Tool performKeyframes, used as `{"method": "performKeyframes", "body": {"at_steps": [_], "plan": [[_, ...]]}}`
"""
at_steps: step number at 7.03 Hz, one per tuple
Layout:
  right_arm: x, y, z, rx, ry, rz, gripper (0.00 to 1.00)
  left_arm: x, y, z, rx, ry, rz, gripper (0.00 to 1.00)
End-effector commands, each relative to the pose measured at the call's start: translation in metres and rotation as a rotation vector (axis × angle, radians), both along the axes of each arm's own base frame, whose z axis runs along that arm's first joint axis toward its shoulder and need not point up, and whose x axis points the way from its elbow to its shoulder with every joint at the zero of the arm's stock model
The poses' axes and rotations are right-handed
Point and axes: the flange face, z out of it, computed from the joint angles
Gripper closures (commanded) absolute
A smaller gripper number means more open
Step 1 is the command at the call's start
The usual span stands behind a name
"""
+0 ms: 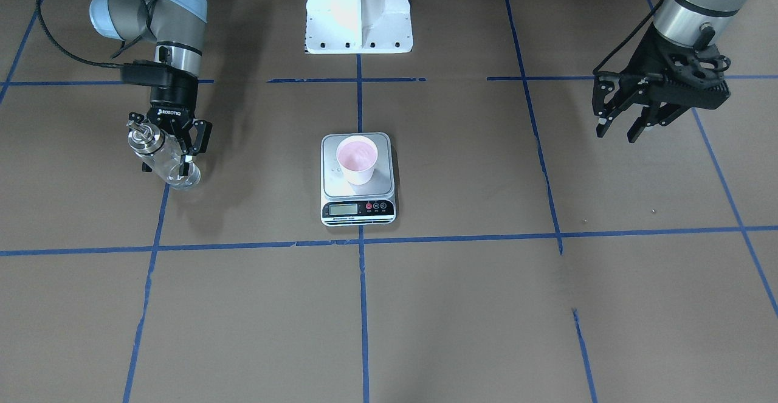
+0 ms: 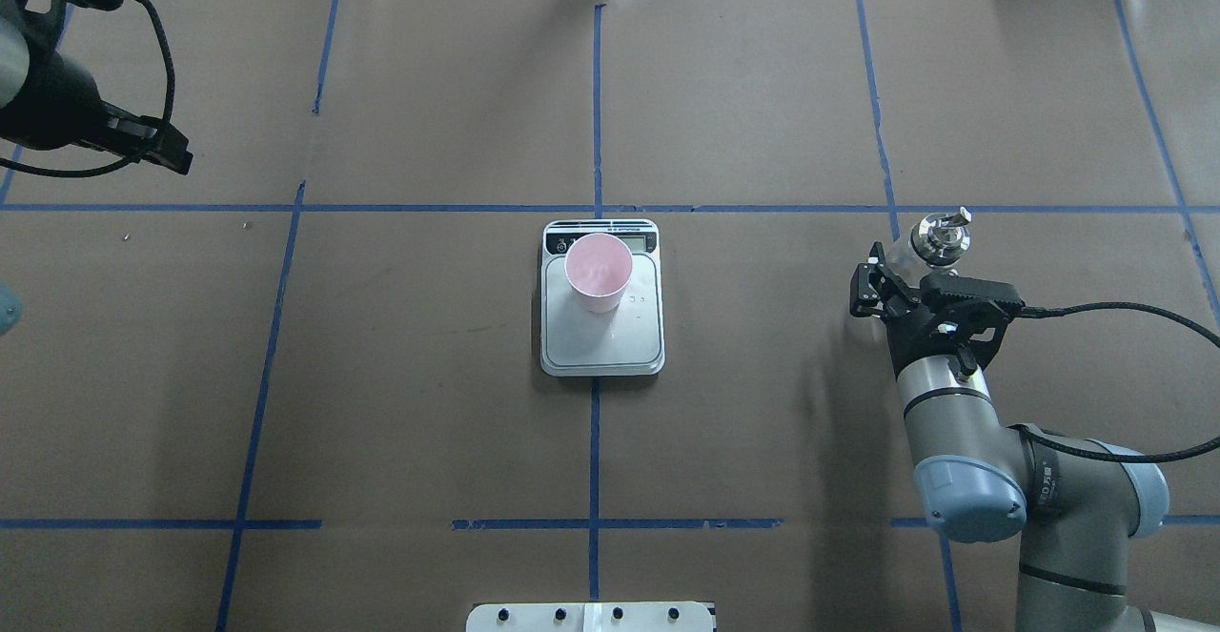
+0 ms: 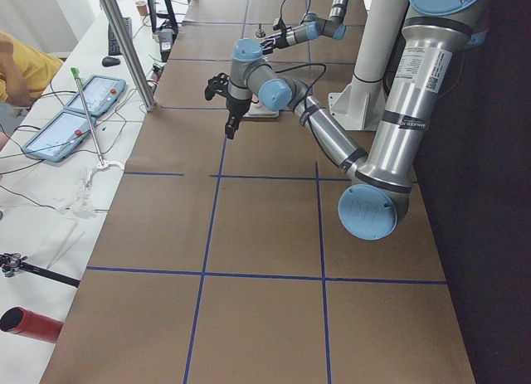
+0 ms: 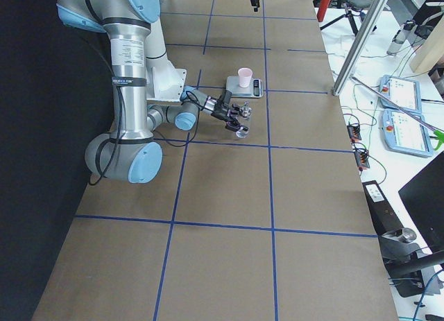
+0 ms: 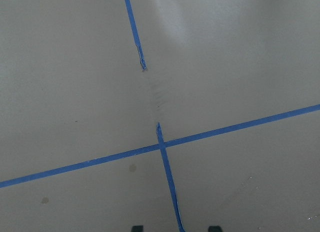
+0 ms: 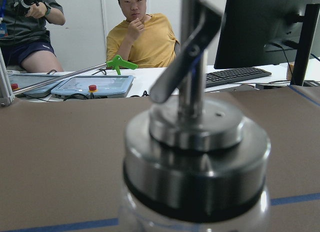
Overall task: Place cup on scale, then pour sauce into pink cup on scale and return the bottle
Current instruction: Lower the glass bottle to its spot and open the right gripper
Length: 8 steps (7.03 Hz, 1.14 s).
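The one legible word was the white brand name "ROBOTIQ", printed across the black body of the right hand [image 1: 172, 155] at the upper left of the front-facing view. At the middle of that view, the flat silver kitchen scale with a black front strip [image 1: 389, 207] carried a small grey display [image 1: 343, 209], marked round buttons [image 1: 375, 206] and fine print along its lower edge. All of it was too small to read. The white sticker [image 3: 415, 65] on the near arm's grey tube, at the upper right of the left side view, bore unreadable print. So did the matching white label [image 4: 123, 61] at the upper left of the right side view.
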Motion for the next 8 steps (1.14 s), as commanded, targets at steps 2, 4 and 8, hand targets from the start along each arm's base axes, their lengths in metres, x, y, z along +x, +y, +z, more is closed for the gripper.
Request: {"method": "performKeyframes", "body": {"at_steps": [2,4,8], "plan": [[-0.001,0.000,0.006,-0.003,0.009,0.000,1.00,0.000,0.000,0.000,-0.001,0.000,0.000,0.46],[-0.002,0.000,0.012,-0.007,0.020,-0.001,1.00,0.000,0.000,0.000,-0.001,0.001,-0.001,0.46],[-0.005,-0.001,0.016,-0.013,0.027,-0.004,1.00,0.000,0.000,0.000,-0.001,0.001,-0.001,0.46]]}}
